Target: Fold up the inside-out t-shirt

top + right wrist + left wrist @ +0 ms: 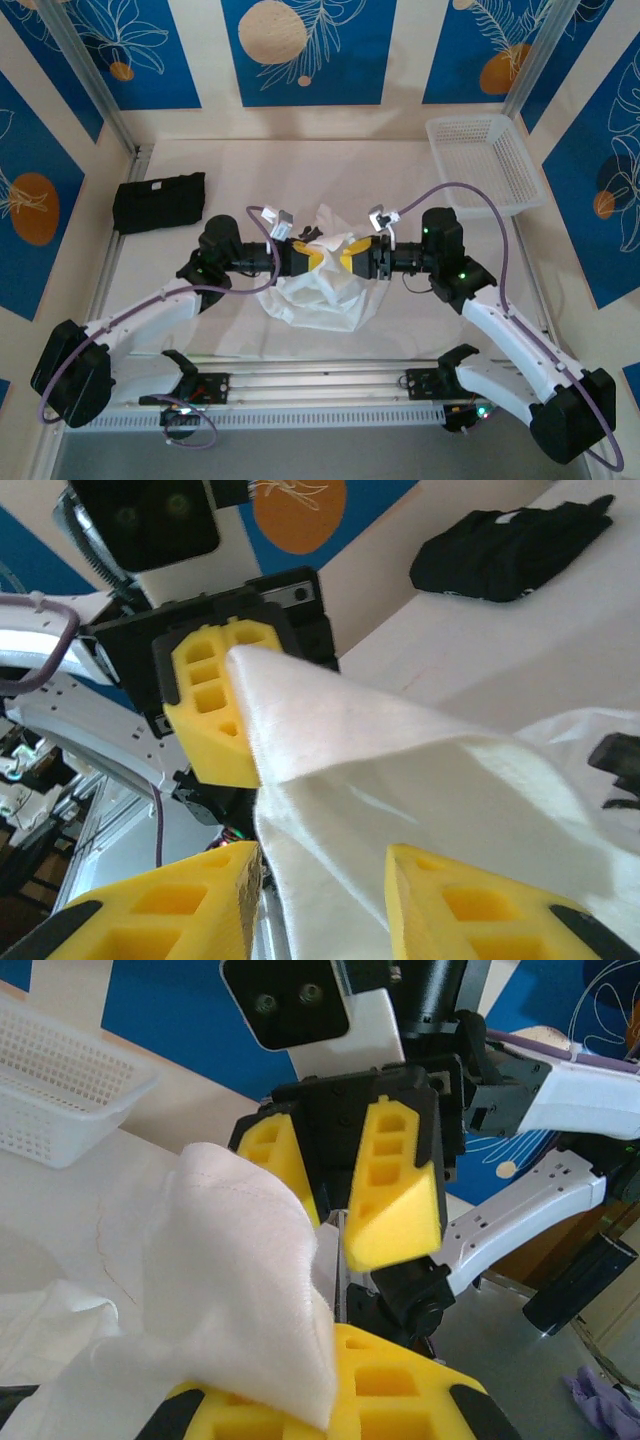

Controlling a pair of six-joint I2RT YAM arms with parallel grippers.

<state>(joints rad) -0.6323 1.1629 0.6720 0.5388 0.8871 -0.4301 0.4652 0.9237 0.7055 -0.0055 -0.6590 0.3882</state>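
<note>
White surface [330,170] carries a white thin cloth t-shirt [315,300]. The left tool [314,260] is clamped on it. The right tool [352,258] has its jaws apart near the fabric.

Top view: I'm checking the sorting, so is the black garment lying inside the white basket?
No, the black garment lies folded at the far left, well apart from the white basket at the far right.
</note>
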